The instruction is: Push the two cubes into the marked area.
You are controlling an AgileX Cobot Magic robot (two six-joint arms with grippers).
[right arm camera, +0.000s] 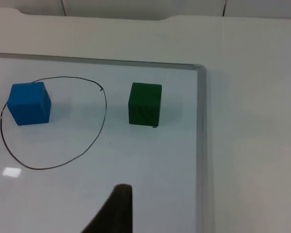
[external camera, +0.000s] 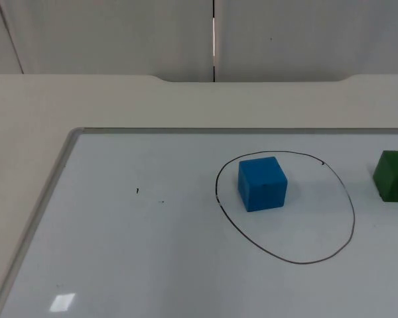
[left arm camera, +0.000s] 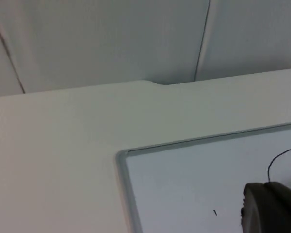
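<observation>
1. Blue cube (external camera: 262, 183) already sits inside the drawn ring (external camera: 345, 199), toward its far-left rim.
2. Green cube (external camera: 393, 175) stands just outside, to the right (still to push); your next move: sweep it leftward.
3. Left claw (left arm camera: 270, 208) shut; right claw (right arm camera: 117, 208): whether apart or together, you cannot tell.

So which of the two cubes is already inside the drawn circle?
The blue cube: it sits within the black hand-drawn outline, near its edge. The green cube lies outside the line, apart from it.
</observation>
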